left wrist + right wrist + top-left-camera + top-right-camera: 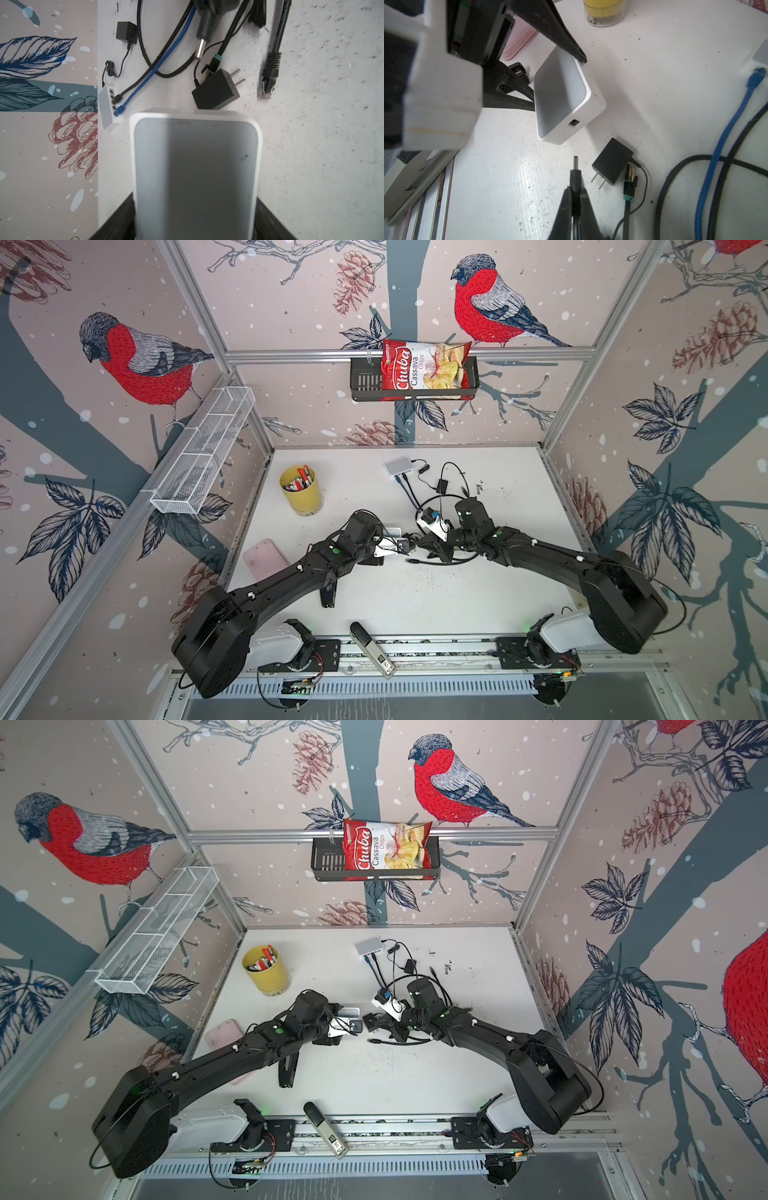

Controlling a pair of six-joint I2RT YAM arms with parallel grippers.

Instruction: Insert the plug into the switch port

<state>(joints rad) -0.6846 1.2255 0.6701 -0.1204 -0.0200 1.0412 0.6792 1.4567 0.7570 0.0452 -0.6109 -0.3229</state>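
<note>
The left gripper [559,81] has its jaws spread wide and pressed against two opposite edges of the white switch [564,108], grasping it with its grey face turned toward the left wrist camera. The switch is held up clear of the table [415,605]. On the short side of the switch that points away from the left gripper sits a small dark port [574,122]. Facing that side, near the switch but clearly apart from it, the right gripper [576,189] is clenched on the black body of the plug [575,175]. The plug's bare metal tip sticks out past the fingertips toward the switch (in the right wrist view the tip lines up roughly with the port). A black power adapter [612,161] lies flat on the table just beside the port side of the switch, its two prongs turned away from the switch. Farther out on that same side lie a looping black cable [661,203] and a blue cable [726,139]. The blue one runs into a second white hub [398,466], well beyond the switch toward the back wall. A yellow cup [300,489] of markers and a pink case [266,558] sit on the far side of the switch from the plug.
</note>
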